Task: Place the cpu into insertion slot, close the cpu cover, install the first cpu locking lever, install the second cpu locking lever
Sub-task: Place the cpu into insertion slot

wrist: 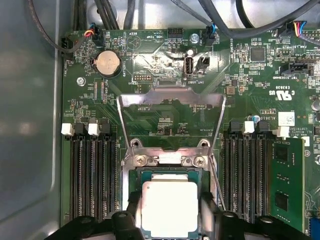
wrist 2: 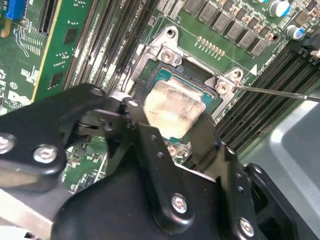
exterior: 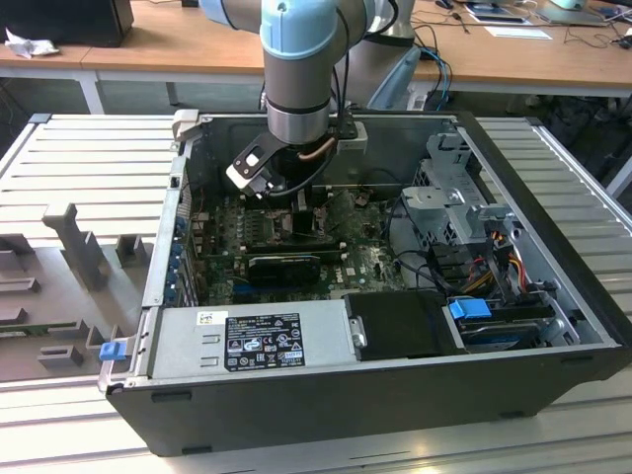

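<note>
The cpu [wrist: 169,206], a small square chip with a silvery top, sits between my black fingers [wrist: 134,212] directly over the insertion slot [wrist: 133,176]. The slot's teal inside and metal rim [wrist 2: 165,54] show around the cpu [wrist 2: 172,107]. I cannot tell whether the chip is seated. My gripper [wrist 2: 170,125] is shut on its two opposite edges. The cpu cover [wrist: 170,96], a thin silver frame, stands swung open behind the slot. A thin wire locking lever [wrist 2: 275,92] sticks out beside the slot. In the exterior view my gripper [exterior: 286,193] reaches down into the open computer case.
Long black memory slots [wrist: 92,175] flank the socket on both sides. A black graphics card [exterior: 286,265] lies on the board in front of my gripper. The power supply [exterior: 247,341] fills the case's front, a drive cage [exterior: 454,197] with cables stands at the exterior view's right.
</note>
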### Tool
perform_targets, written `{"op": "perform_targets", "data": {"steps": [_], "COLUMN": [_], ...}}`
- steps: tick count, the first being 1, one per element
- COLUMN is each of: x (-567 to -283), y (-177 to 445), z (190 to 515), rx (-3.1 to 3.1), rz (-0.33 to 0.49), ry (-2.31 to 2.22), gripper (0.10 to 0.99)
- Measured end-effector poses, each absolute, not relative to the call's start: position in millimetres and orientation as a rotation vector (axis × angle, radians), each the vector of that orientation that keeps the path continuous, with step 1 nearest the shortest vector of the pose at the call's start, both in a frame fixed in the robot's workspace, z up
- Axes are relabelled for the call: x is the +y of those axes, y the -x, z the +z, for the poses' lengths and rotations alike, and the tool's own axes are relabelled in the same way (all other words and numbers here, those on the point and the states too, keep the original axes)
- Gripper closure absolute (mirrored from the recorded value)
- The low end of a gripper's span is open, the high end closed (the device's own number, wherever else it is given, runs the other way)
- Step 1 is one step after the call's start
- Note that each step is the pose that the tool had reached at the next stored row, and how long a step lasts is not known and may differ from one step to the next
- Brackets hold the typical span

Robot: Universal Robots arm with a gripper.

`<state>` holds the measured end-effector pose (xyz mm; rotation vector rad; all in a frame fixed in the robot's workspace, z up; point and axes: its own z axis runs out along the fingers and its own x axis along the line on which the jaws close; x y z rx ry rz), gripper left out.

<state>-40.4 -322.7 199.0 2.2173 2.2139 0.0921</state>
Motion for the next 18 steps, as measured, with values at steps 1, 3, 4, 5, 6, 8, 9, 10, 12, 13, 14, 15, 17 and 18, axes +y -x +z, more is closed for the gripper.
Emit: {"op": "perform_targets", "data": {"steps": [1,3,4,5,6,8,9,10,12,13,14,15,17,18], "x": [-323,-323,-323,-323,-323,-323,-323,-323,-323,-323,-323,-323,-323,-323], "y": [40,40,40,40,40,40,40,40,40,40,40,40,40,40], "z": [199,199,201,207,210,216,217,217,218,219,219,220,221,222], "rx": [2.214,2.214,2.215,2.215,2.215,2.215,2.215,2.215,2.215,2.215,2.215,2.215,2.215,2.215], "rz": [0.092,0.094,0.094,0.093,0.093,0.091,0.092,0.091,0.091,0.091,0.091,0.091,0.091,0.091], "ry": [-2.217,-2.218,-2.218,-2.218,-2.219,-2.219,-2.219,-2.219,-2.219,-2.219,-2.219,-2.219,-2.219,-2.219], "gripper": [0.482,0.42,0.42,0.42,0.498,0.867,0.925,0.98,0.98,0.98,0.98,0.98,0.98,0.98]}}
